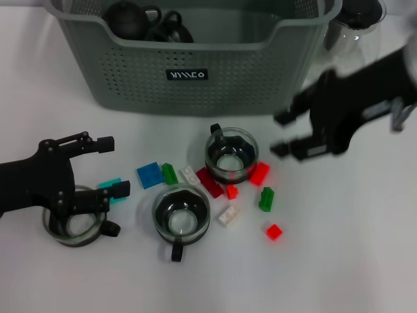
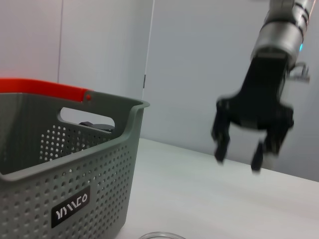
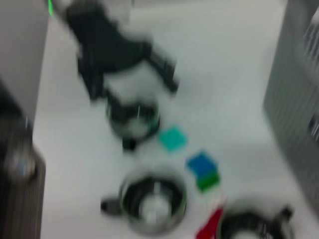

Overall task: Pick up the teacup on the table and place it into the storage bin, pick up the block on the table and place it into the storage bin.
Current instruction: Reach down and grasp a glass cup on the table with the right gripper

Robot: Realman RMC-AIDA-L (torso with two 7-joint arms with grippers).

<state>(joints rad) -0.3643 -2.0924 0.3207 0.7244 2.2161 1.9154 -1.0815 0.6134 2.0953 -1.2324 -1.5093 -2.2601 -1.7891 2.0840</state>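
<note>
Three glass teacups stand on the white table: one at the left (image 1: 73,227), one in the middle (image 1: 181,214) and one nearer the storage bin (image 1: 230,155). Small blocks lie scattered around them, among them a blue one (image 1: 150,175), a cyan one (image 1: 109,185) and a red one (image 1: 259,173). My left gripper (image 1: 111,165) is open, and its body hangs over the left teacup. To the right of the far teacup, my right gripper (image 1: 281,134) hovers open and empty above the table. It also shows in the left wrist view, right gripper (image 2: 239,155).
The grey-green storage bin (image 1: 195,72) stands at the back and holds dark teapots (image 1: 130,19). A clear glass carafe (image 1: 355,26) sits at its right. More green (image 1: 266,199), white (image 1: 228,215) and red (image 1: 273,231) blocks lie right of the middle teacup.
</note>
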